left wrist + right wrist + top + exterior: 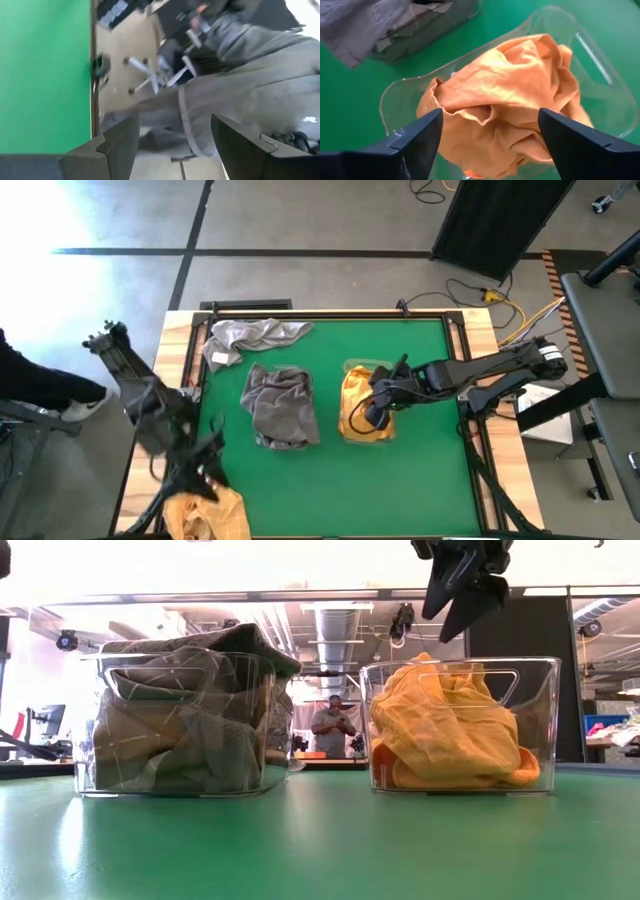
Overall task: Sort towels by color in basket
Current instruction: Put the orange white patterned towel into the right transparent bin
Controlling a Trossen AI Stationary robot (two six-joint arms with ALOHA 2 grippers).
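A mustard-yellow towel (358, 402) lies bunched in the right clear basket (540, 710). My right gripper (490, 116) hovers open just above it, clear of the basket's rim in the low view. Grey towels (280, 406) fill the left clear basket (92, 740) and spill over its rim. Another grey towel (248, 338) lies crumpled on the table's far left. A second yellow towel (212, 516) lies bunched at the near left corner. My left gripper (205, 465) is close above it, open in the left wrist view (175, 122), where blurred grey cloth shows beyond the fingers.
The two baskets stand side by side in the middle of the green table (430, 480), with a gap between them. A person's leg and shoe (85, 405) show beside the table's left edge. Cables (500, 295) lie on the floor beyond the far right corner.
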